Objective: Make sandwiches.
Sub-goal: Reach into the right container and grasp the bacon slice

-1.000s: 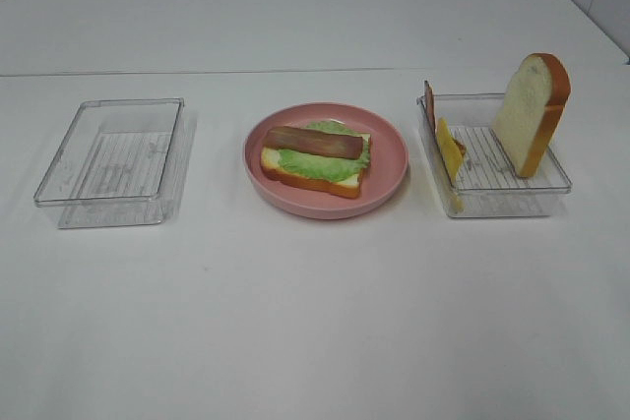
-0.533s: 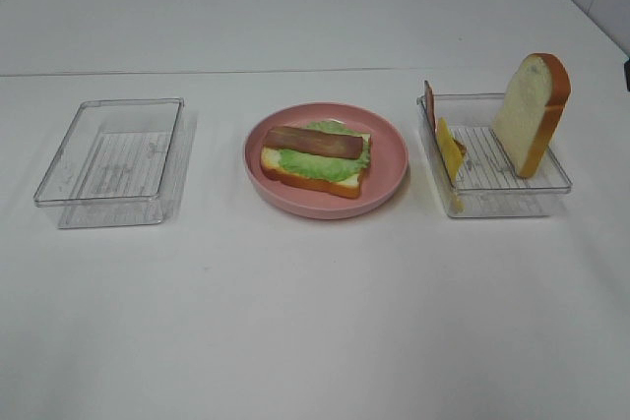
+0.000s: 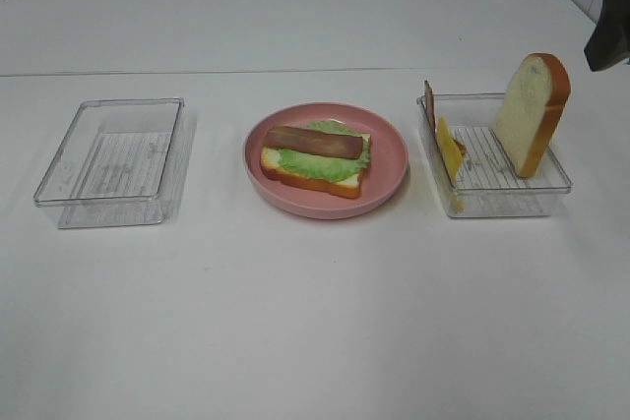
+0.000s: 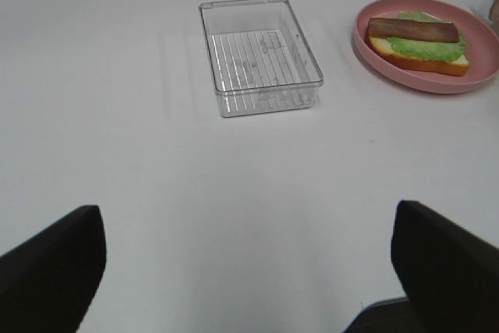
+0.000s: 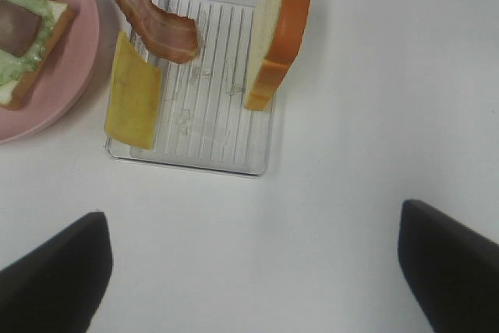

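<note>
the sandwich lies on the round pink plate, a smooth, shallow dish with a raised rim. it is open-faced: a square white bread base with an orange-brown crust, a ruffled green lettuce leaf over it, and one flat reddish-brown bacon strip laid lengthwise on top.

on the plate's right-arm side stands the right tray, clear plastic, rectangular, with a ribbed floor. in it a thick bread slice stands upright on its edge at the wall far from the plate. a thin yellow cheese square and a wavy bacon piece lean at the wall nearest the plate. on the plate's other side, well apart from it, sits the left tray, of the same ribbed clear make. all rest on a matte white table.

the right gripper is held high and looks down on the right tray, with the plate's rim in its view. its dark jaws are spread wide with only table between them. a dark part of the right arm shows beyond that tray from the plate. the left gripper is also held high, well back from the plate, jaws likewise wide apart and gripping nothing.
</note>
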